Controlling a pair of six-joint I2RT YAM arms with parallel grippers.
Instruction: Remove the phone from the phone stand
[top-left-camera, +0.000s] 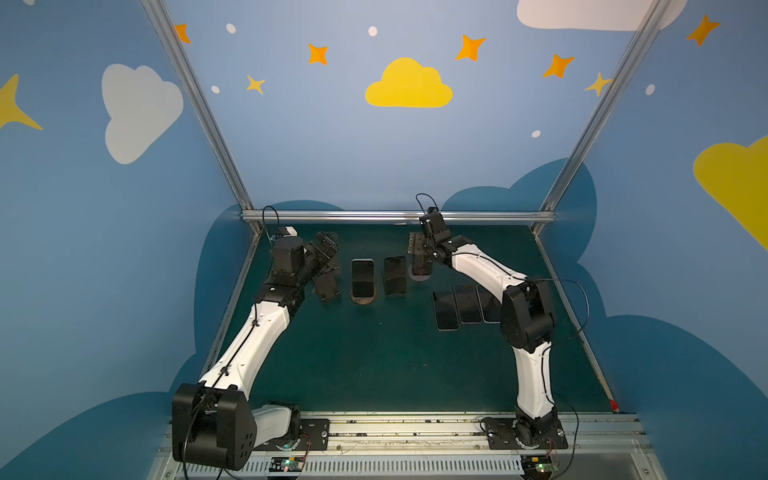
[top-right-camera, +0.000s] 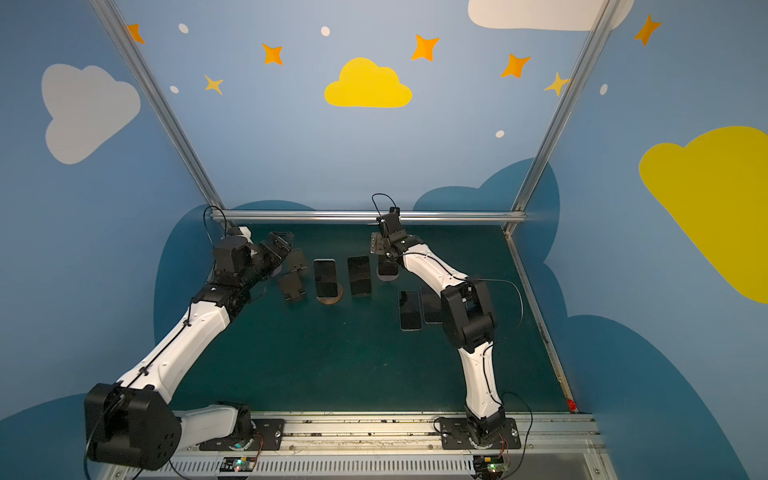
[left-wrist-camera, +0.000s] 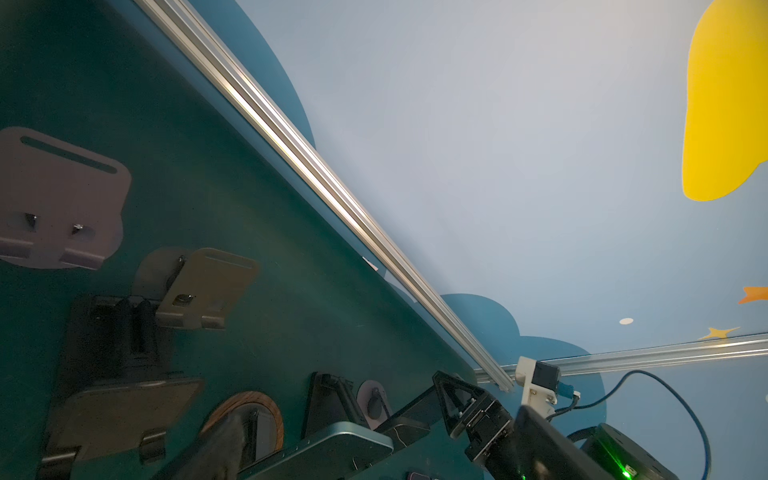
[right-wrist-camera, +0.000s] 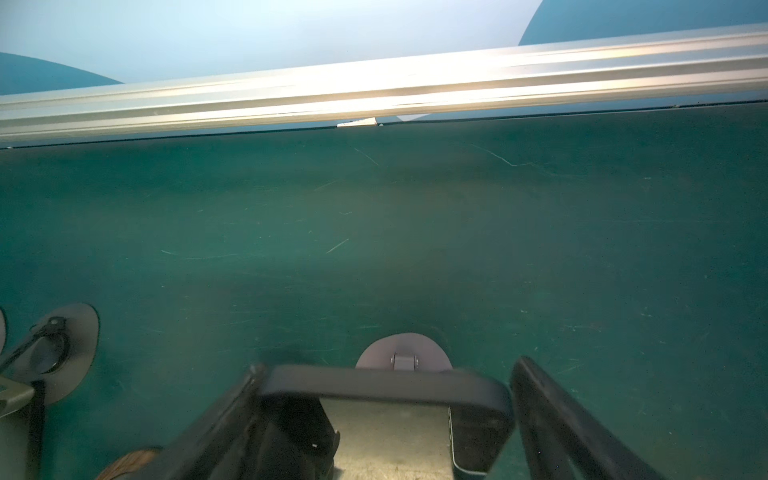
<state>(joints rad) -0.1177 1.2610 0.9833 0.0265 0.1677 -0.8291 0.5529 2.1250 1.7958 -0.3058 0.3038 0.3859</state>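
Pointing down, right jaws open astride phone (right-wrist-camera: 382, 384) on stand (right-wrist-camera: 403, 347); left jaws wide, empty.

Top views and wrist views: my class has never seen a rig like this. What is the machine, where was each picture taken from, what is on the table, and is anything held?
It is a robot with two jointed arms, each ending in a two-fingered tool. Two pictures come from a camera head above, looking down on the whole green table. The other two come from a camera on each wrist. On the table is a row of stands, some carrying upright phones. Three flat phones lie to the right. The right tool is open around the top of a phone on a grey stand, apparently not yet gripping it. The left tool is open and empty.
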